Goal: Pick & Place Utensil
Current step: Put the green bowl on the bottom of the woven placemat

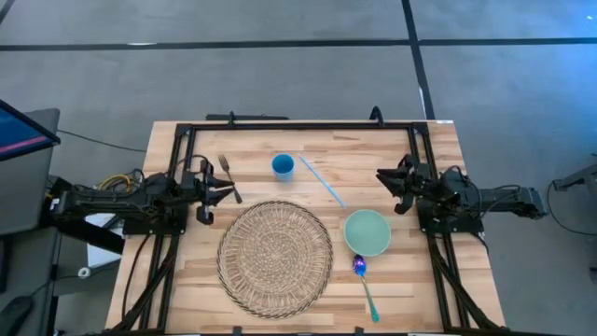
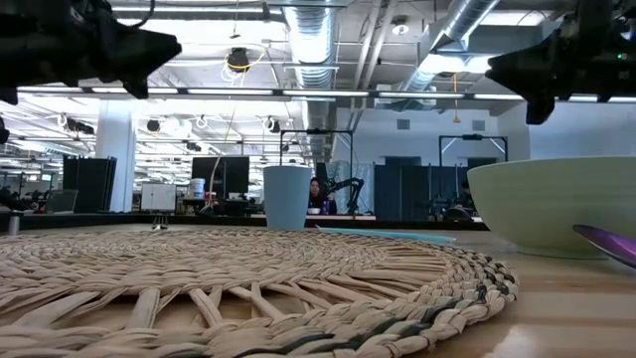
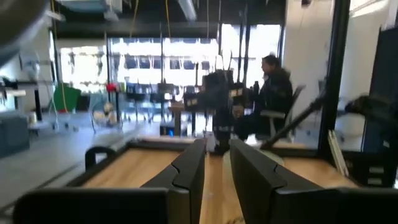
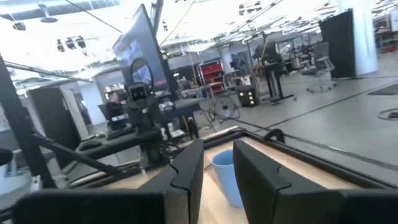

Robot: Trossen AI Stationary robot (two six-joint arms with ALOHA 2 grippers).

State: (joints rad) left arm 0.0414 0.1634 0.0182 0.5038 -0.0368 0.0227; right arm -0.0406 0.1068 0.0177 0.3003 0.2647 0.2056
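Left gripper (image 1: 222,194) moving above the table's left edge, fingers (image 3: 186,174) a narrow gap apart, holding nothing. Just beside it, a fork (image 1: 229,177) flat on the bare wood, tines pointing away from the mat (image 1: 275,258). Further right along the far side, a blue cup (image 1: 283,167) upright, then a pale blue straw (image 1: 323,180) lying aslant. Right of the mat, a green bowl (image 1: 367,231), and touching its near rim a spoon (image 1: 363,283) with a purple bowl and teal handle. Right gripper (image 1: 387,177) at the table's right edge, likewise slightly parted and empty.

Fork likely metal: light, stiff, slick, low on the wood, so hard to get under; best pinched across the thin handle near its middle. Spoon probably metal too: about as light, prone to skate or pivot if nudged; handle midway the safest hold, well clear of the bowl. No telling from these frames which utensil is meant.

From above, the whole layout and both utensils. From table height, mat weave up close, cup (image 2: 286,197), bowl (image 2: 552,204) and the spoon's purple tip (image 2: 606,242), with the fork only a faint speck, if that. Left wrist view: tabletop and frame, the green bowl partly behind a finger, the other arm and a seated person in the room beyond, no utensil. Right wrist view: cup (image 4: 225,177) between the fingers (image 4: 258,174), spoon out of sight.
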